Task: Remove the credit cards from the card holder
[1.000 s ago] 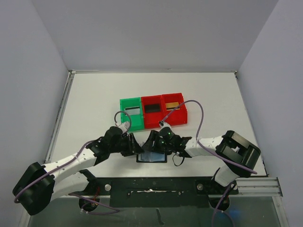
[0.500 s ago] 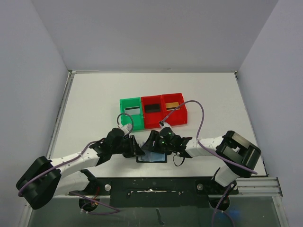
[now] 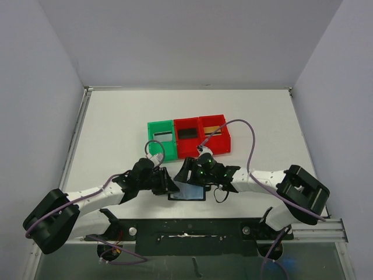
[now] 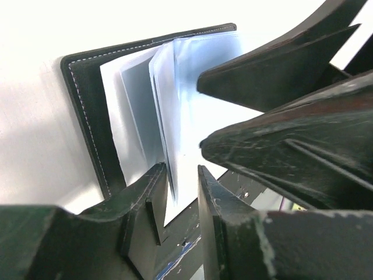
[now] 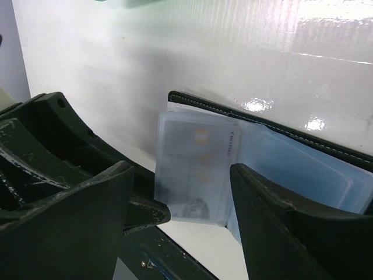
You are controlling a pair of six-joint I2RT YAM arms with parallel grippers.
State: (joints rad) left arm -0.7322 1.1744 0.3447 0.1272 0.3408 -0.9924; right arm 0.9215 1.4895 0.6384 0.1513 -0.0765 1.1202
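Observation:
The card holder [image 3: 189,193] lies open at the table's near edge, black cover [image 4: 87,116] down, glossy grey-blue sleeves fanned up. In the left wrist view my left gripper [image 4: 182,172] stands narrowly open around the sleeves' lower edge, with a gap still showing beside them. My right gripper [image 5: 180,175] is open wide on either side of a raised sleeve that holds a pale credit card [image 5: 198,166] with a gold chip. From above, both grippers [image 3: 170,185] [image 3: 187,175] meet over the holder. A grey card [image 3: 163,137], a black card [image 3: 188,133] and a gold card [image 3: 212,129] lie in bins.
A green bin [image 3: 161,149] and two red bins [image 3: 188,149] [image 3: 224,142] stand in a row just beyond the holder. The dark mounting rail [image 3: 192,230] runs in front of the holder's near edge. Purple cables loop over both wrists.
My right gripper has opened wider and its arm has swung outward to the right. My left gripper has narrowed its jaws and shifted slightly toward the holder.

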